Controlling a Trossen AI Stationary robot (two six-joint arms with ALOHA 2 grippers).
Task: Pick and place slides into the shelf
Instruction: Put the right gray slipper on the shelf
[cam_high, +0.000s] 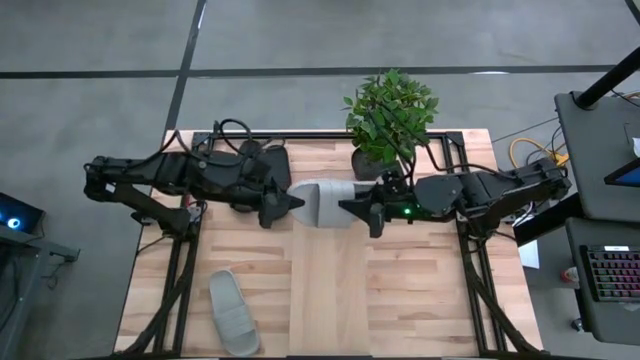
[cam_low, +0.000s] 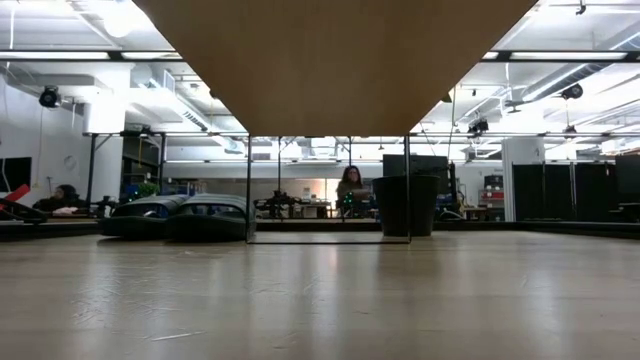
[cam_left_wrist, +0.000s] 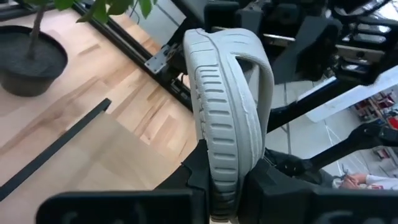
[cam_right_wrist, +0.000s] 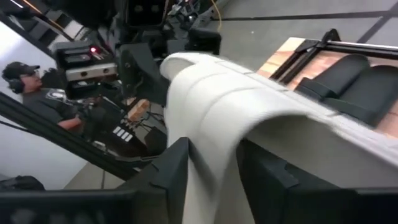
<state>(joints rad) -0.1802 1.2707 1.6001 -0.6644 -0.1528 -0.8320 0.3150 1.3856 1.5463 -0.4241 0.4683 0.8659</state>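
A pale grey open-toe slide sandal (cam_high: 322, 203) is held above the middle of the light wooden tabletop (cam_high: 400, 290), between the two hands. The left hand (cam_high: 287, 203) is clamped on one end of it, the ribbed sole (cam_left_wrist: 227, 118) gripped between the dark fingers (cam_left_wrist: 264, 186). The right hand (cam_high: 358, 207) is at the other end, its fingers (cam_right_wrist: 171, 168) opening to let go of the wide strap (cam_right_wrist: 249, 106). A second pale grey slide sandal (cam_high: 232, 312) is seen lying on the tabletop near its front left corner. Two matte black slide sandals (cam_low: 175, 218) are seen side by side to the left of the pale wood shelf (cam_low: 335, 60). A potted green plant (cam_high: 388, 118) stands at the far edge.
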